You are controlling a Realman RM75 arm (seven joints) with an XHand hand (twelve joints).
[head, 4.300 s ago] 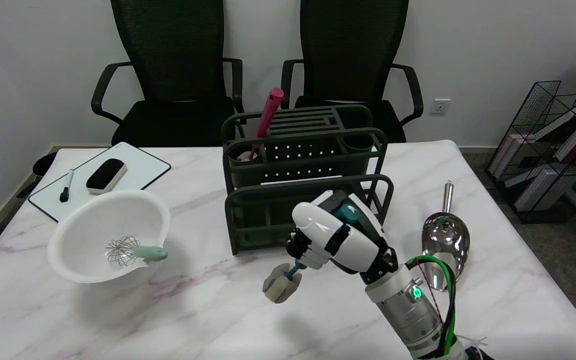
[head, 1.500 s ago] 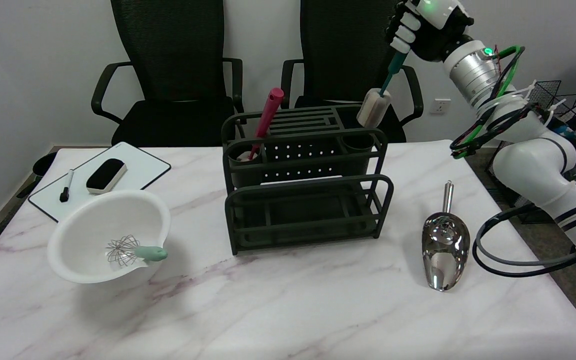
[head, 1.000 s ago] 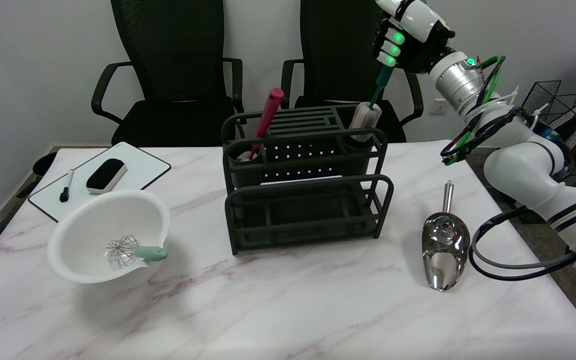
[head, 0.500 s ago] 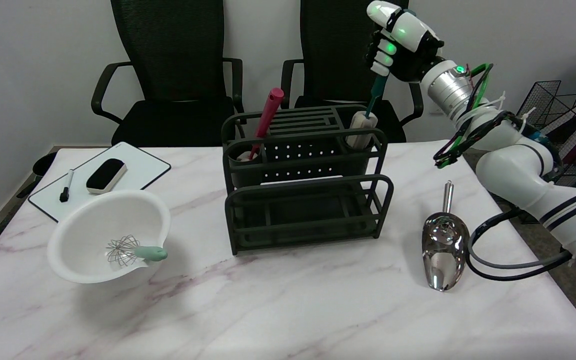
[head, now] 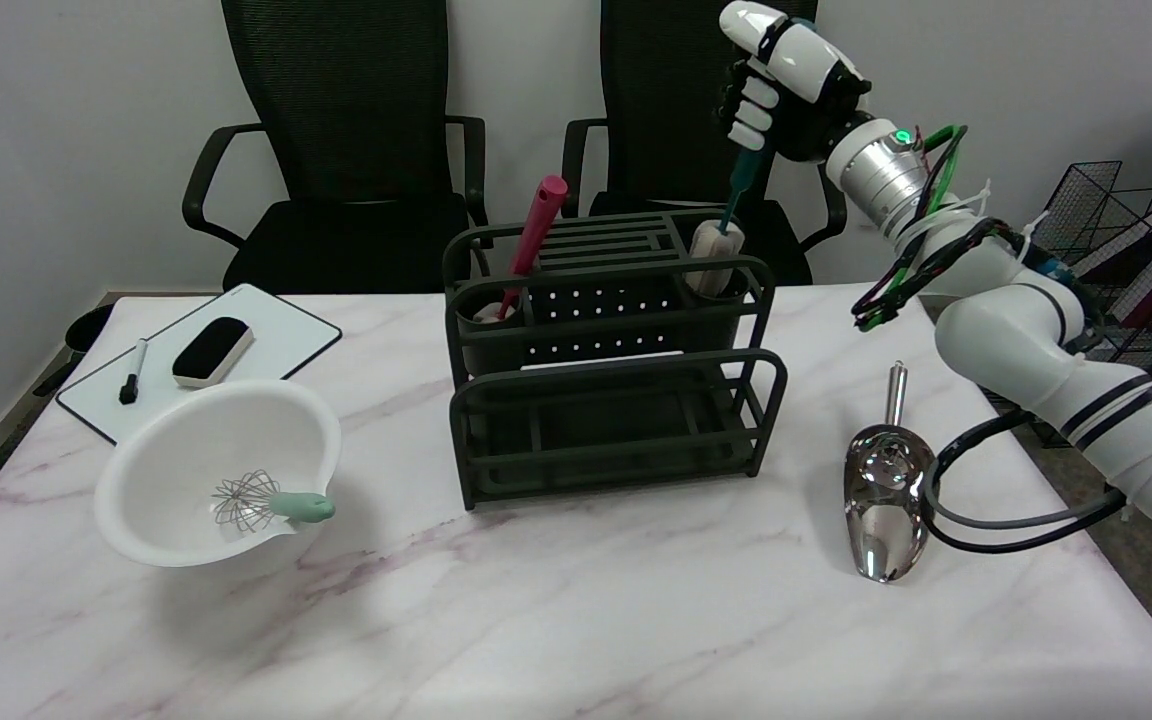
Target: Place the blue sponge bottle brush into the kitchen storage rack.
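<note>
The bottle brush (head: 717, 250) has a teal handle and a pale sponge head. My right hand (head: 774, 88) grips the top of the handle, high above the back right of the dark storage rack (head: 608, 350). The brush hangs head down, tilted slightly. Its sponge head sits partly inside the round cup (head: 718, 290) at the rack's back right corner, the upper part of the sponge still showing above the rim.
A red-handled tool (head: 534, 238) stands in the rack's left cup. A white bowl (head: 221, 470) with a whisk (head: 266, 502) sits at the left, a whiteboard (head: 201, 355) with eraser and marker behind it. A metal scoop (head: 888, 495) lies at the right. Two black chairs stand behind the table.
My right hand lifted the brush from the table in front of the rack, carried it up over the back right cup, and lowered it leftward so the sponge head entered the cup.
</note>
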